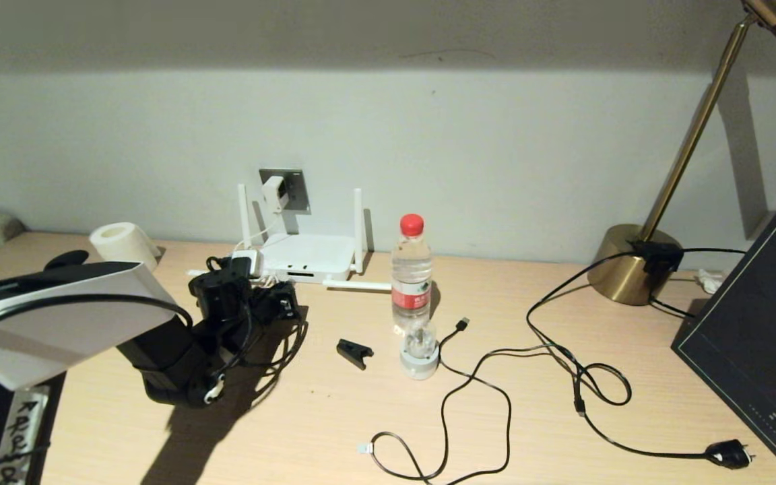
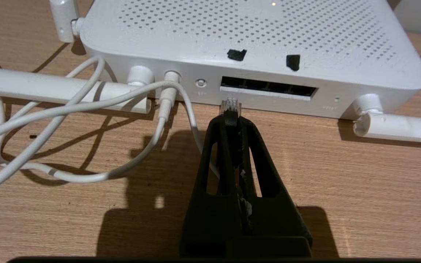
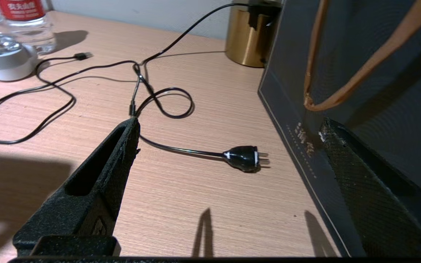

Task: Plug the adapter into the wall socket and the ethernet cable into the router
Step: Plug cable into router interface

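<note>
Step 2 of the task in hand: my left gripper (image 2: 231,113) is clamped shut on the clear-tipped plug of the ethernet cable (image 2: 231,106) and holds it low over the table (image 2: 360,175), just in front of the router (image 2: 254,33). In the left wrist view the plug tip sits just below the near-left end of the dark port slot (image 2: 268,87), very close to the router's front face but, as far as I can judge, not yet inside any of the openings. Step 1 appears complete: in the head view the adapter (image 1: 273,192) sits on the wall socket (image 1: 291,190) above the router, and its thin white cord (image 2: 86,109) runs down in loops to a jack on the router's front. My right gripper (image 3: 228,153) is parked with its jaws spread wide and holding nothing, well apart from the work, above the table beside a dark gift bag (image 3: 360,73) and near a loose black mains plug (image 3: 245,157). The next move, in my judgement, calls for a slight lift to bring the plug level with 1 port opening, squaring it to the slot, then a straight push forward until it seats; the light router may slide back under that push.
</note>
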